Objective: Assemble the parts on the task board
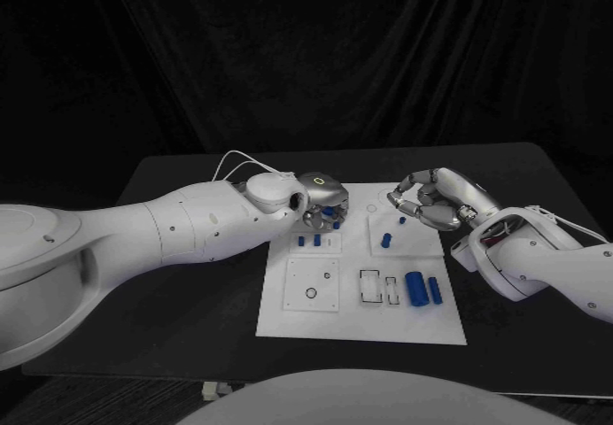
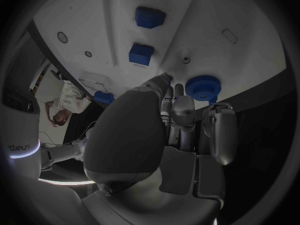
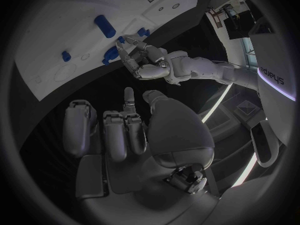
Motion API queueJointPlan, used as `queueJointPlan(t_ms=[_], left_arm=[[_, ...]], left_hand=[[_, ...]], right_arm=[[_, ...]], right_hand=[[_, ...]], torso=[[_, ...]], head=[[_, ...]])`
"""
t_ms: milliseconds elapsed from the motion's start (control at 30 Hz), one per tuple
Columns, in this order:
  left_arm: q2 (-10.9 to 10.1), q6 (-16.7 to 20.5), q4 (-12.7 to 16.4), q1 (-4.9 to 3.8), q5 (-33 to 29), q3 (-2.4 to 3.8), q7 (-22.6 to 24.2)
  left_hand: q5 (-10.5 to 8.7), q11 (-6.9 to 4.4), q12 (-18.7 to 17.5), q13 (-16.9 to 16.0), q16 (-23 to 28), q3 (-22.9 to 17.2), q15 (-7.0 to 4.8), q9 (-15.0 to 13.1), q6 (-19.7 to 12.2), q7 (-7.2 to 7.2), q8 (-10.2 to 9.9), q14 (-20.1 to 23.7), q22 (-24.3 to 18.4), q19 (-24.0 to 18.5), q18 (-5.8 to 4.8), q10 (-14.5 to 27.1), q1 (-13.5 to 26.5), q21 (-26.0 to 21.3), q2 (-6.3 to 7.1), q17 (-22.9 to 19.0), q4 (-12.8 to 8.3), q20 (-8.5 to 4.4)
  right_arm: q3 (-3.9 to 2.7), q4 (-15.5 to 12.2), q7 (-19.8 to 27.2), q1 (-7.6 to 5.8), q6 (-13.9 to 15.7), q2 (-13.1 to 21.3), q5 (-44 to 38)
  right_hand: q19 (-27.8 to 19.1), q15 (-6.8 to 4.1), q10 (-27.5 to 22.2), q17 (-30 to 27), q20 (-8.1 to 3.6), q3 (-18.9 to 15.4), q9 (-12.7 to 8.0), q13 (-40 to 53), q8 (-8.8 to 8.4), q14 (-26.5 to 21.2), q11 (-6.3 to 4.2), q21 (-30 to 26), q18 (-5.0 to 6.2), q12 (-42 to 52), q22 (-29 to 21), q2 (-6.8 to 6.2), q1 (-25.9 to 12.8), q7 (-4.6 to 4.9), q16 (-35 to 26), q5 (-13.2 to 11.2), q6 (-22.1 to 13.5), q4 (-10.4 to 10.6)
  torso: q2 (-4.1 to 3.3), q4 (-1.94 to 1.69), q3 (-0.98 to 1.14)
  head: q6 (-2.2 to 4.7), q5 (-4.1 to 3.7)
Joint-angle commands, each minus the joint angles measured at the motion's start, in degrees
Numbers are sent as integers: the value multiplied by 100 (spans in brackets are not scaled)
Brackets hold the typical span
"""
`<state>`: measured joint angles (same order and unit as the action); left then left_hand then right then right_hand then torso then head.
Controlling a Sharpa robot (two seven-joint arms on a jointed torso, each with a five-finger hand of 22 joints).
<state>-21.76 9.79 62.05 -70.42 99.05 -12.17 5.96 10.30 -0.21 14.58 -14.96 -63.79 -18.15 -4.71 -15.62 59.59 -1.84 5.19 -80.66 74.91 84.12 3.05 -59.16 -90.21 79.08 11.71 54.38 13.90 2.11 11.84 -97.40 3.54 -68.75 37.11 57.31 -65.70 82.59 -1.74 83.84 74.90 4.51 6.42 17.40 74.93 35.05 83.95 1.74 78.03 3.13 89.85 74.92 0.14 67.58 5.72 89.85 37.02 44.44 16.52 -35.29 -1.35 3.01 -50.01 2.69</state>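
The white task board (image 1: pixel 364 312) lies in the middle of the black table. My left hand (image 1: pixel 320 197) hovers over its far left corner. In the left wrist view its fingertips (image 2: pixel 182 92) reach the rim of a round blue gear (image 2: pixel 203 87) seated on the board, without enclosing it. Two blue blocks (image 2: pixel 141 54) stand beyond it. My right hand (image 1: pixel 434 202) hangs over the board's far right corner with loosely bent fingers and nothing in it. The right wrist view shows the left hand (image 3: pixel 144 60) over the gear (image 3: pixel 112 52).
Small blue pieces (image 1: pixel 308 239) and another (image 1: pixel 386 237) stand in the board's middle row. Two blue cylinders (image 1: pixel 416 287) lie side by side near the board's right edge. Bare table (image 1: pixel 191 310) flanks the board on both sides.
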Motion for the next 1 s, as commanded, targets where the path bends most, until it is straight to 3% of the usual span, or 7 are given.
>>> queueJointPlan(t_ms=[33,233,667,900,1000], left_arm=[[32,14,-23,18,3,6,43],[57,124,-60,47,3,6,80],[61,172,-49,97,3,6,128],[66,201,-42,103,3,6,147],[65,243,-41,104,3,6,171]], left_hand=[[35,-16,39,-16,-14,-30,-6,-12,49,1,46,25,1186,204,-64,-63,8,13,-30,-26,-15,-48],[78,-22,66,-49,12,-65,-13,-38,122,1,87,30,1187,205,-65,-100,8,13,-83,-86,-48,-53],[64,-22,100,-99,68,-61,-13,-38,41,57,50,46,1201,221,-75,-144,46,52,-52,-193,-98,-55],[109,-43,194,-181,58,-102,-30,-92,172,67,144,29,1220,243,-87,-240,32,106,-112,-222,-173,-68],[218,-64,272,-241,45,-126,-44,-138,301,36,229,6,1245,275,-106,-326,27,190,-153,-235,-230,-80]], right_arm=[[-3,-7,-30,13,-25,0,-37],[-3,-12,-36,13,-26,4,-37],[-3,-8,-70,15,-63,-2,-37],[-3,-8,-85,19,-85,-4,-37],[-3,-9,-91,20,-94,-1,-37]], right_hand=[[10,-20,616,1510,-8,34,-5,1507,34,605,-24,-9,15,15,1070,4,44,-11,15,25,5,15],[10,-20,616,1510,-8,34,-5,1507,34,605,-24,-9,15,15,1070,4,44,-11,15,25,5,15],[8,-19,616,1510,-8,34,-8,1507,34,605,-23,-15,16,15,1068,7,39,-12,15,24,5,16],[4,-19,616,1510,-9,37,-9,1507,36,605,-24,-22,18,15,1066,11,40,-13,15,24,8,14],[4,-19,616,1510,-9,38,-9,1507,37,605,-24,-22,18,15,1066,12,41,-14,15,24,10,14]], torso=[[0,-4,2],[-1,0,0],[-1,-1,1],[-1,-2,1],[-2,-2,0]], head=[[1,-9],[1,-7],[1,0],[1,1],[1,-5]])
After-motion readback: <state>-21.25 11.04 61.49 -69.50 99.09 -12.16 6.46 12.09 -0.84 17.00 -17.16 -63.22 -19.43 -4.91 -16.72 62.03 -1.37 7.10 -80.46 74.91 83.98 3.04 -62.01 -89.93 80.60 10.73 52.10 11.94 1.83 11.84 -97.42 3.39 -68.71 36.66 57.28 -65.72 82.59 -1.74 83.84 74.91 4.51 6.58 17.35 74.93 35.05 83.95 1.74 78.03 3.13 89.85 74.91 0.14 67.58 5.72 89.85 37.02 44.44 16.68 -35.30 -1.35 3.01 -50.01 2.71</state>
